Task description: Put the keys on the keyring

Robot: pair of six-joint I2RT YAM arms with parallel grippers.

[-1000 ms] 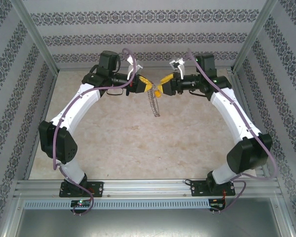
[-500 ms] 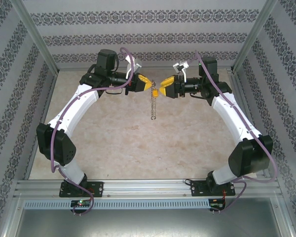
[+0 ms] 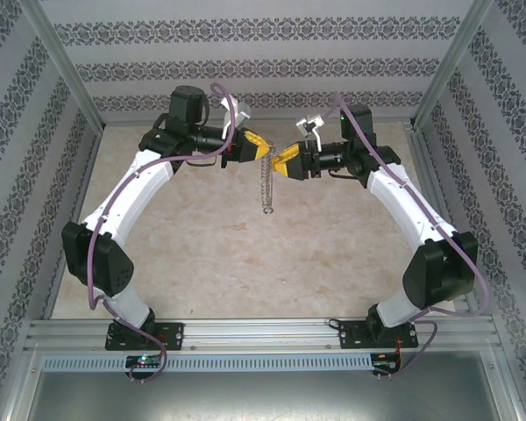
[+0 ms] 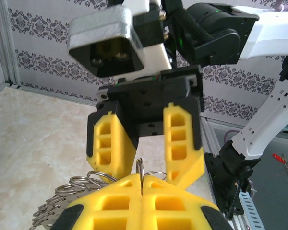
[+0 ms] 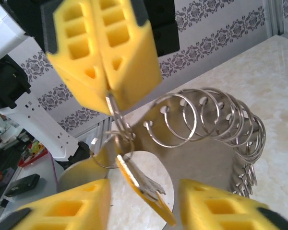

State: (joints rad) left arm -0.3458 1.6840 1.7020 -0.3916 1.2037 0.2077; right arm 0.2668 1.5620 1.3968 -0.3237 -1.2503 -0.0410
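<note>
Above the table [image 3: 202, 254], left end effector [image 3: 263, 150] clenches the keyring [image 3: 266, 184]; right end effector [image 3: 277, 159] gapes around the key [image 5: 146, 191].

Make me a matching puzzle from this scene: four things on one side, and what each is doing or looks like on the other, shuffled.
Things:
1. left end effector
2. right end effector
3. key
4. keyring

Descriptions:
A. dangles above the table
B. jaws apart
C. shut on the top ring
D. yellow-orange head, silver blade

Pairs: 1-C, 2-B, 3-D, 4-A
</note>
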